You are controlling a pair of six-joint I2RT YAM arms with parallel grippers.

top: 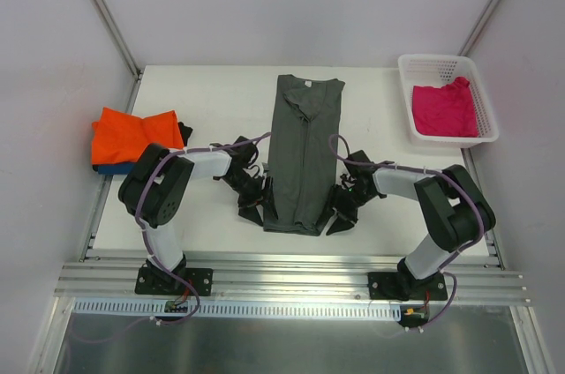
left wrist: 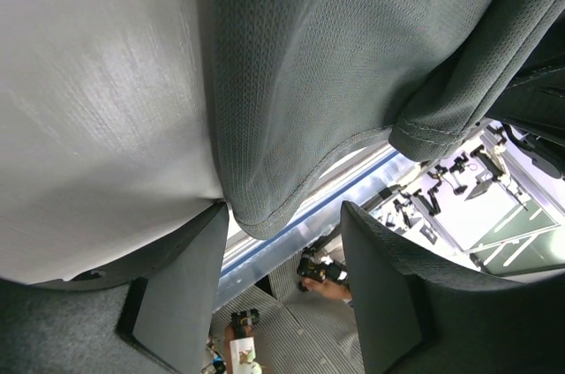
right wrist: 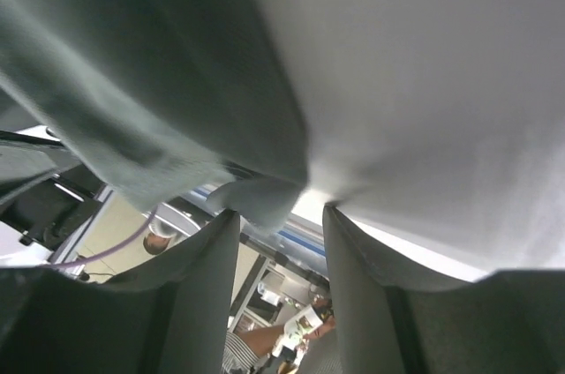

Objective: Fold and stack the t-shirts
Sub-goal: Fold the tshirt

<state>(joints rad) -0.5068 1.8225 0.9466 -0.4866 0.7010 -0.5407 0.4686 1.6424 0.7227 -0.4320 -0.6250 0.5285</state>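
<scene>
White table point(top: 203, 109), grey walls point(top: 265, 3), four shirts. Grey shirt point(top: 300, 153) lies centre frame, with left gripper point(top: 251, 206) and right gripper point(top: 339, 215) at its lower corners, jaws apart. Orange shirt point(top: 132, 136) sits on blue shirt point(top: 110, 168) at left; pink shirt point(top: 446, 109) is in the one basket point(top: 406, 83), upper right.

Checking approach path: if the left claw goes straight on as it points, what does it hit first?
Probably the dark grey t-shirt: its hem corner lies right ahead of the left claw, in line with the gap between its open fingers. Depth there is unclear.
</scene>
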